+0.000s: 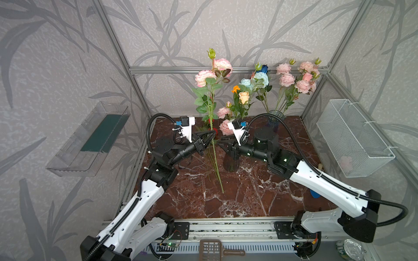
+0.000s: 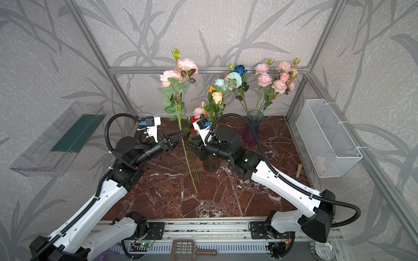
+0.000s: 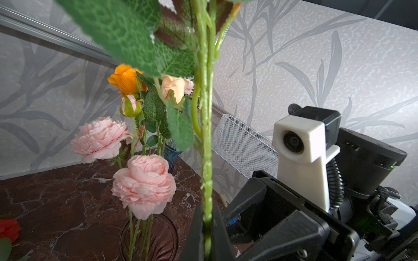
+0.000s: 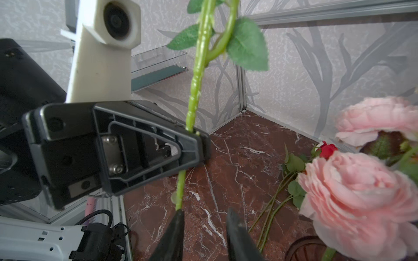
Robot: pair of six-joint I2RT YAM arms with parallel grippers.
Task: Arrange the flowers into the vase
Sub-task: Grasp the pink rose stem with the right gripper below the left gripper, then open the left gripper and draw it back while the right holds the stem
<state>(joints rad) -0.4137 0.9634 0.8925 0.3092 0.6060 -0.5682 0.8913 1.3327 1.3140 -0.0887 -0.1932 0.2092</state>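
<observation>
Clearly, in a top view the left gripper is clamped on the stem of a tall pink flower. Its long axis stands nearly upright near the middle of the table, blooms high against the back wall and cut end low toward the front edge; whether that end touches the marble cannot be told. The right gripper faces it from the other side, just beside the stem. Its arm lies over the brown vase, which stands just right of the stem and holds pink and orange flowers. In both top views a bluish vase sits at the back edge, and loose stems lie on the table beside the held one. The left wrist view shows that gripper's fingers pressed together on the green stem, the brown vase's mouth close alongside. The right wrist view shows the right fingers partly apart with bare marble between them. The stem runs down to one fingertip, below the left gripper's hold, and is not pinched. The right gripper, nearer the vase, probably has to shift across before closing, while its own arm and the standing blooms crowd the vase mouth.
</observation>
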